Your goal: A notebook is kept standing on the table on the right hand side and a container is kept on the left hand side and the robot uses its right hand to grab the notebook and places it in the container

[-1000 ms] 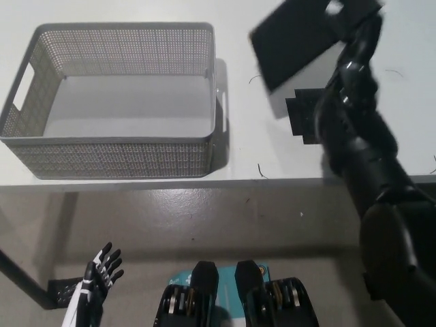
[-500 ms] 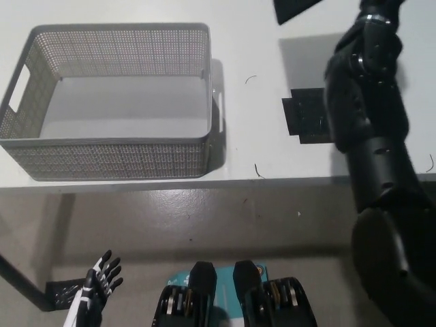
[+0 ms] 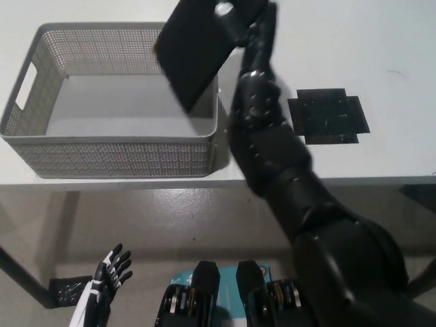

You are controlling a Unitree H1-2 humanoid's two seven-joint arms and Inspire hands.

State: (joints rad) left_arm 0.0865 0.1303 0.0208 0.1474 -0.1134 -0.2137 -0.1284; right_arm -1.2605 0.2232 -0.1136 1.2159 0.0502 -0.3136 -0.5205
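Now the black right hand (image 3: 246, 20) is closed on the notebook (image 3: 194, 51), gripping it at its upper right corner. The notebook is dark, tilted, and it is in the air above the right end of the container (image 3: 116, 150); its lower corner is over the inside of the container, just left of its right wall. I cannot tell if it touches the rim. The container is a grey mesh basket with a handle cut-out in its left wall, and it stands on the white table (image 3: 388, 41), close to the front edge. The inside of the container shows a plain grey floor. The right arm (image 3: 272, 150) reaches up from the lower right and passes just beside the right wall of the container. A flat black mat (image 3: 328, 116) lies on the table, well to the right of the container. The white left hand (image 3: 109, 272) rests low, below the table's edge and well in front of the container, with its fingers spread apart and holding nothing.
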